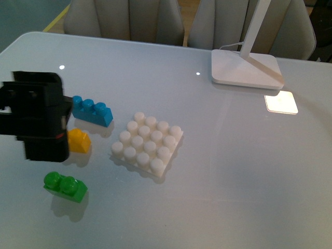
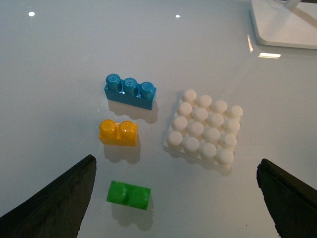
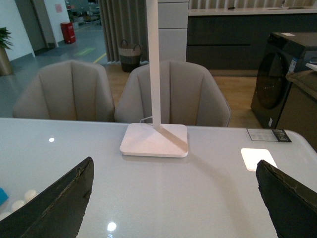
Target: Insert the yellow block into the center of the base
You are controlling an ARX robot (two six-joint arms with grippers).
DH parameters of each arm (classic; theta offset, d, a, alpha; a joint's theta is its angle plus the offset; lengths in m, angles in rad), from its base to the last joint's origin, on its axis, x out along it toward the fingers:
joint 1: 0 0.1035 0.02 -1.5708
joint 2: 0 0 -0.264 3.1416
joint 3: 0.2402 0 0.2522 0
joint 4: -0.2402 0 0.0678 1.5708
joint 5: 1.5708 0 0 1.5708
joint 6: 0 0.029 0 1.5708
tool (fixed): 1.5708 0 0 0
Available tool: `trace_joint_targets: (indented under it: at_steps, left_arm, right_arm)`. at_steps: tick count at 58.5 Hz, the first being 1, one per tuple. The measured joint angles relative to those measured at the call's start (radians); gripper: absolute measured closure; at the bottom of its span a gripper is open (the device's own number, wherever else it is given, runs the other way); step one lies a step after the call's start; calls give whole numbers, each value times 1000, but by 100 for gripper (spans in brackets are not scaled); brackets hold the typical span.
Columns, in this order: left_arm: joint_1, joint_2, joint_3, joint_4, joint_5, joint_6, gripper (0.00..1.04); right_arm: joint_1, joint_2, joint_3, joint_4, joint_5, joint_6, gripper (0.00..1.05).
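Observation:
The yellow block (image 1: 79, 140) lies on the white table, partly behind my left arm's black wrist; it shows whole in the left wrist view (image 2: 118, 132). The white studded base (image 1: 147, 143) sits just right of it, also in the left wrist view (image 2: 204, 129). My left gripper (image 2: 176, 198) is open and empty, hanging above the table on the near side of the bricks. My right gripper (image 3: 173, 198) is open and empty, over bare table facing the lamp; it is out of the front view.
A blue three-stud brick (image 1: 92, 110) lies behind the yellow block, a green two-stud brick (image 1: 65, 187) in front of it. A white lamp foot (image 1: 245, 68) with its slanted stem stands at the back right. Grey chairs (image 3: 171, 94) stand beyond the table's far edge.

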Motion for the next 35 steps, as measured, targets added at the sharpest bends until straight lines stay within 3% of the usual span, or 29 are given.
trace_joint_targets:
  at_steps: [8, 18, 35]
  left_arm:
    - [-21, 185, 55, 123, -10, 2, 7]
    - [-23, 346, 82, 314, 62, 113, 7]
    - [71, 624, 194, 370, 146, 282, 7]
  right_arm:
    - [0, 0, 0, 0, 0, 0, 9]
    - [0, 0, 0, 0, 0, 0, 9]
    - [0, 0, 0, 0, 0, 0, 9]
